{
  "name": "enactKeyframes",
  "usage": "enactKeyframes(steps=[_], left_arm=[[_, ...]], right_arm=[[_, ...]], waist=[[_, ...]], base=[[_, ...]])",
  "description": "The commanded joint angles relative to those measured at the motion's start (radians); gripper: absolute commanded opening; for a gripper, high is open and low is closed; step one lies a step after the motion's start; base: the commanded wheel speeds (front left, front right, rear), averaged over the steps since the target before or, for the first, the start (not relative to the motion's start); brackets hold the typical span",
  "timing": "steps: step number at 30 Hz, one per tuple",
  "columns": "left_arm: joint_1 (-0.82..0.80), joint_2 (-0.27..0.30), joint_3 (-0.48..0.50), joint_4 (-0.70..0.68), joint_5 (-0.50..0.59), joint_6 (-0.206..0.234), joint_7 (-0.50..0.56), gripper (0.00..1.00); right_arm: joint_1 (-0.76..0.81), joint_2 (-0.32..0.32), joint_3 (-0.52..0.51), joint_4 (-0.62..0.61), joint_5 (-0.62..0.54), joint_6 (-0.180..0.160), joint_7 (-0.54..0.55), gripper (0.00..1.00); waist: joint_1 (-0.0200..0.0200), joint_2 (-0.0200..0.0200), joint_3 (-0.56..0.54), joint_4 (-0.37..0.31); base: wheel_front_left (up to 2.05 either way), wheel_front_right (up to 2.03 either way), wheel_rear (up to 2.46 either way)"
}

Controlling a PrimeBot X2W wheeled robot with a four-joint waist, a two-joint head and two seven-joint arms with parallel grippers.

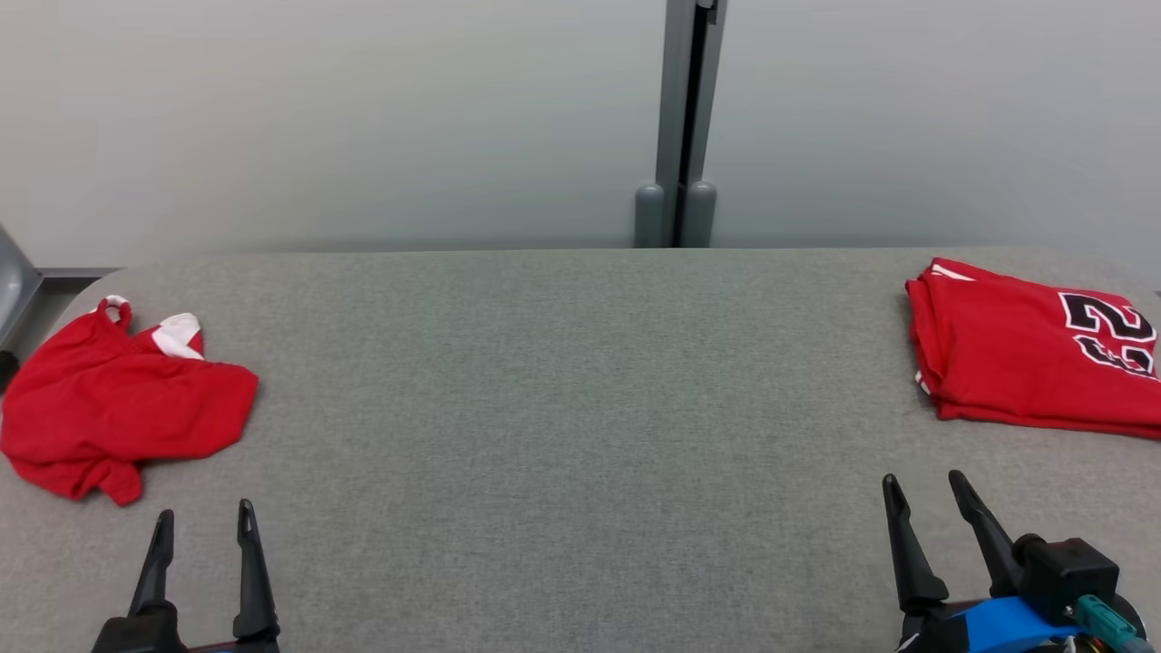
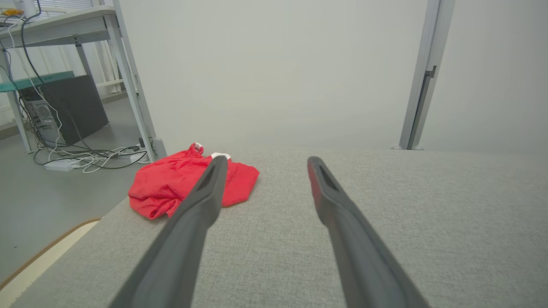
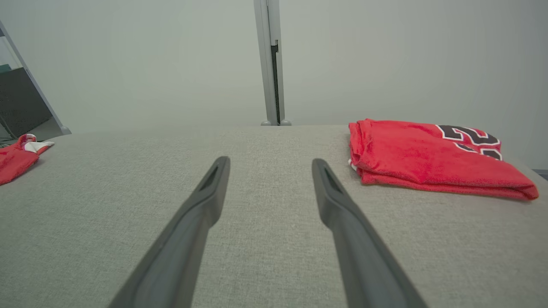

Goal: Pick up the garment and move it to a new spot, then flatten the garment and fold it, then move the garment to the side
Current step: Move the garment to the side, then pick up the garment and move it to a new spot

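Note:
A crumpled red garment with white trim lies at the table's left edge; the left wrist view shows this garment just ahead and left of my fingers, and the right wrist view catches it at the far left. My left gripper stands open close in front of it, nothing between its fingers. My right gripper is open and empty at the lower right, above bare cloth, its fingers spread.
A folded red jersey with black numerals lies at the table's right side, also as the jersey in the right wrist view. The grey fabric table runs to a pale wall with a metal post. A desk and cables stand left.

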Motion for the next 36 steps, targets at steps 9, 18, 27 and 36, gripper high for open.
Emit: enactKeyframes(steps=[9,18,27,36], left_arm=[[0.007,0.031,0.023,-0.022,-0.009,0.025,0.012,1.00],[0.011,0.040,0.033,-0.046,-0.023,0.037,0.023,1.00],[-0.002,0.040,0.040,-0.058,-0.041,0.050,0.022,1.00],[-0.015,0.042,0.048,-0.053,-0.051,0.060,0.011,1.00]], right_arm=[[-0.014,0.000,0.035,0.017,0.005,0.000,-0.002,1.00],[-0.034,0.000,0.048,0.037,0.015,0.000,-0.015,1.00],[-0.053,0.000,0.048,0.037,0.001,0.000,-0.020,1.00],[-0.065,0.000,0.045,0.018,-0.014,0.000,-0.007,1.00]], waist=[[0.0000,-0.0001,0.010,0.087],[0.0000,-0.0001,0.025,0.209],[0.0000,-0.0001,0.055,0.322],[0.0000,-0.0001,0.081,0.366]], base=[[0.00,0.00,0.00],[0.00,0.00,0.00],[0.00,0.00,0.00],[0.00,0.00,0.00]])
